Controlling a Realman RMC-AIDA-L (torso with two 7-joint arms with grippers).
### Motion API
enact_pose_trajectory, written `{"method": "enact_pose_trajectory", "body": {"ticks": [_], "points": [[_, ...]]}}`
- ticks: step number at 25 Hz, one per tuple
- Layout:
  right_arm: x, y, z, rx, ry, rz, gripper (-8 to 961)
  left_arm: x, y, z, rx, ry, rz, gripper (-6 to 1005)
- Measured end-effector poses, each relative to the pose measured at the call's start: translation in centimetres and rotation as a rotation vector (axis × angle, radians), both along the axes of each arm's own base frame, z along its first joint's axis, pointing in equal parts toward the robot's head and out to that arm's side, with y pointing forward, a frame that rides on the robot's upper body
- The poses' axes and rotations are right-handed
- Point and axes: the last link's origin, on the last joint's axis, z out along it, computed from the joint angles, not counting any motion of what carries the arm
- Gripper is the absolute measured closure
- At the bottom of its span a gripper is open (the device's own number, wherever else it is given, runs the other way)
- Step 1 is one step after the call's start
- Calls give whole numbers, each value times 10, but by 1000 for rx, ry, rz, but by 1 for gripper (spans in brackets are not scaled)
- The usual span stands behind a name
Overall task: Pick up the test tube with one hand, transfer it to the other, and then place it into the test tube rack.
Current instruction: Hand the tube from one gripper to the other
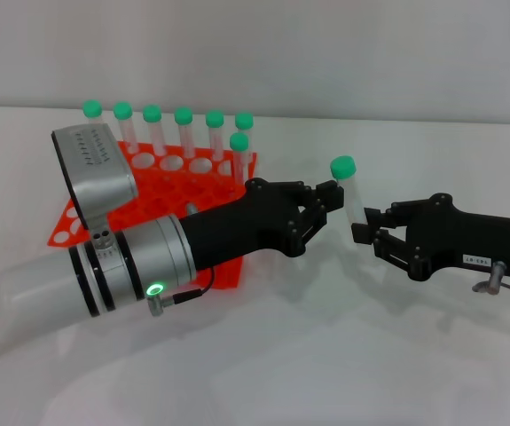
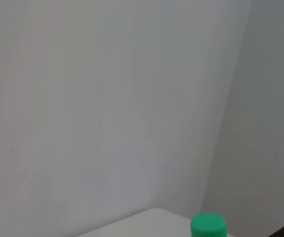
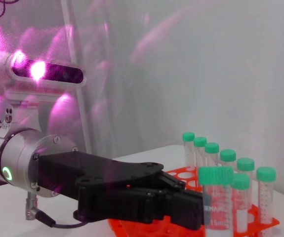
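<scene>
The test tube (image 1: 353,197), clear with a green cap, stands upright in the air between my two grippers. My right gripper (image 1: 366,230), black with a white label, is shut on its lower end. My left gripper (image 1: 333,206), black on a silver forearm with a green ring light, reaches in from the left, its fingers closing at the tube's upper part. The orange-red test tube rack (image 1: 148,191) stands behind the left arm. The right wrist view shows the tube (image 3: 217,197), the left gripper (image 3: 193,212) and the rack (image 3: 263,224). The left wrist view shows only the tube's green cap (image 2: 208,227).
Several green-capped tubes (image 1: 184,133) stand in the rack's back row, one more (image 1: 239,155) at its right corner. My left forearm with its grey perforated box (image 1: 95,169) covers the rack's front. The white table (image 1: 343,355) runs to a white wall.
</scene>
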Motion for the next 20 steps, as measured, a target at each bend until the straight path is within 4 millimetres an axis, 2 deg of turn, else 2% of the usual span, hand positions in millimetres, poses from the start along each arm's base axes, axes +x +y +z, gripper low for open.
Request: {"method": "enact_pose_trajectory", "body": {"ticks": [4,14,20], "points": [[-1,-1,-1,-4,-1,6,725,-1,0,0,-9,-2,7,931],[-3,0,-2,-3,-4,15,722,-9,-5,3,7,-10,25,881],[-4,1,-3,-4,-7,18,721,-8,-7,5,9,-31,19,676]]}}
